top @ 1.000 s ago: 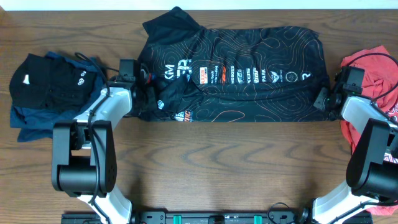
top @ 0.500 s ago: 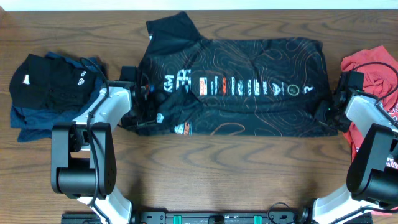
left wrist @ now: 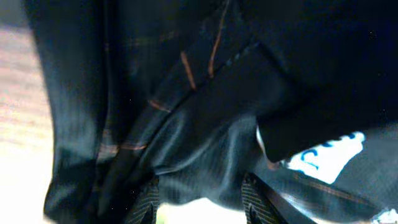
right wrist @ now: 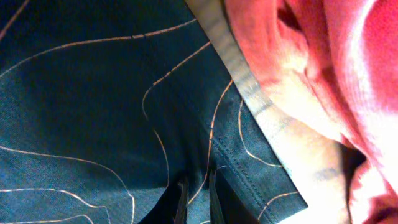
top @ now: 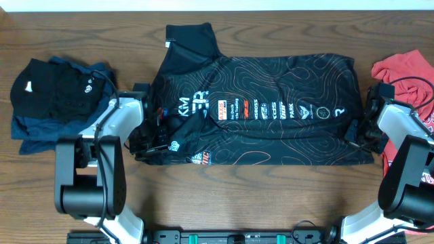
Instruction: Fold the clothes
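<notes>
Mid-scene, the black jersey (top: 271,108) is held stretched left to right along its long axis, its near corners pinched in the partly open left gripper (top: 149,134) and closed right gripper (top: 357,129), one at each end

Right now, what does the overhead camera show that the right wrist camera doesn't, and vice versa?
Only overhead: the whole black sports jersey with thin orange contour lines spread flat, its white sponsor logos, and a dark blue-and-black clothes pile at the left. Only right wrist: the jersey's stitched hem up close, pinched in the right tool. Both: the jersey, the red T-shirt and the brown wooden table.
</notes>
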`<act>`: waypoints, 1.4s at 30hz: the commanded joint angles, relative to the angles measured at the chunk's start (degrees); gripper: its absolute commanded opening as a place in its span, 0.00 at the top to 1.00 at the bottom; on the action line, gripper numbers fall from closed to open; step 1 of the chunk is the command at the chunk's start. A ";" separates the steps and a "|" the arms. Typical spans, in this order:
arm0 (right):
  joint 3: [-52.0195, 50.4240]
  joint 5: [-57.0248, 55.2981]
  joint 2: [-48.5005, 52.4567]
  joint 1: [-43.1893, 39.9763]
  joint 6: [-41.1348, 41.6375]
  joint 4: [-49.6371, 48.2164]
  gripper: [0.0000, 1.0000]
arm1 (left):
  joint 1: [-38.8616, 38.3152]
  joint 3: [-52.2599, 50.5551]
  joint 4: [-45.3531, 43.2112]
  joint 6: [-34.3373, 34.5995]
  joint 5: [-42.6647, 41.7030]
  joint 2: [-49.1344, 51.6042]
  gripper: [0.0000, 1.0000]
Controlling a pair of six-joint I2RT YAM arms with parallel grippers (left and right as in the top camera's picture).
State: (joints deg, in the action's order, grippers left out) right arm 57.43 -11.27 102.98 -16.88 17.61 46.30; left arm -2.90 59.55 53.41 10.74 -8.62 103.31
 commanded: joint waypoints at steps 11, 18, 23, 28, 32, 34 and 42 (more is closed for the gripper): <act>-2.08 0.39 -7.58 -0.72 2.29 -0.70 0.81 | -0.02 0.22 2.58 0.22 0.04 -12.24 0.53; 0.70 14.12 -17.31 -0.68 -1.40 -7.41 0.41 | -0.02 2.84 -7.28 -3.19 -1.16 -20.28 0.11; 0.87 20.11 -21.77 0.11 -5.11 -8.83 0.39 | -0.02 8.35 -14.32 -4.09 -4.90 -15.89 0.05; 0.87 20.17 -22.40 0.79 -7.63 -6.75 0.38 | -0.02 18.32 -19.93 -6.78 -6.40 -5.01 0.02; 0.85 20.17 -22.40 0.79 -7.61 -6.71 0.39 | 0.00 26.40 -25.77 -9.70 -6.38 5.09 0.01; 0.85 20.11 -22.40 0.79 -7.63 -6.86 0.39 | 0.04 29.55 -30.34 -11.02 -6.34 10.36 0.01; 0.85 19.96 -22.34 0.79 -7.65 -6.93 0.38 | 1.14 33.55 -44.30 -10.93 -6.36 23.89 0.01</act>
State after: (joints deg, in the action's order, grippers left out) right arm 57.65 8.21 80.77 -16.53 11.03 39.55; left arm -2.44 91.79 10.50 1.02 -14.70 124.95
